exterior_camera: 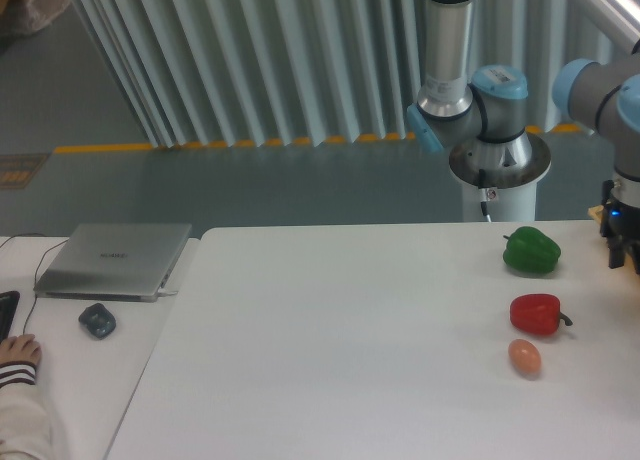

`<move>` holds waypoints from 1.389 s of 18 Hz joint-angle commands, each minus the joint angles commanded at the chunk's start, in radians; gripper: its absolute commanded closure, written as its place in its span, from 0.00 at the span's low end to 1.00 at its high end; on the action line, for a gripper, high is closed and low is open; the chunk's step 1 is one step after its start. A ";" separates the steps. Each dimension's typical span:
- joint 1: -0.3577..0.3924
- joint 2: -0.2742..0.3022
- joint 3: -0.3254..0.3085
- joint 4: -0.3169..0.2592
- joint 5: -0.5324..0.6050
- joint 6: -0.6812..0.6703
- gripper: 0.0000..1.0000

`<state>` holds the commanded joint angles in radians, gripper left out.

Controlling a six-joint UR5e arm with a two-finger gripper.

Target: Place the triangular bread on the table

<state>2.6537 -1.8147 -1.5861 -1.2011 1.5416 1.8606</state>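
A white counter (350, 340) with rounded corners is seen from a fixed camera, in front of a wall of pale vertical slats. The robot arm (470, 90) rises from a round base behind the counter, and its wrist is seen at the far right edge of the view. Only a dark sliver of the gripper (628, 252) is visible there — the jaws are cut off by the frame, so it cannot be told whether they are released or clenched. The triangular bread is not seen anywhere in the view.

On the right part of the counter three things are laid in a rough line: a green pepper (531, 251) farthest back, a red pepper (537, 314) nearer, and a small tan egg (524, 357) nearest — each apart from the others.

On a separate surface at the left, a closed silver laptop (115, 260) and a dark mouse (97, 320) are seen, and a person's hand (18, 353) rests at the edge.
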 joint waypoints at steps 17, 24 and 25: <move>0.157 -0.057 -0.026 0.026 0.002 0.195 0.00; 0.167 -0.084 -0.058 -0.009 0.064 0.193 0.00; 0.167 -0.083 -0.064 -0.014 0.072 0.189 0.00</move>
<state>2.8210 -1.8975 -1.6505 -1.2149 1.6137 2.0494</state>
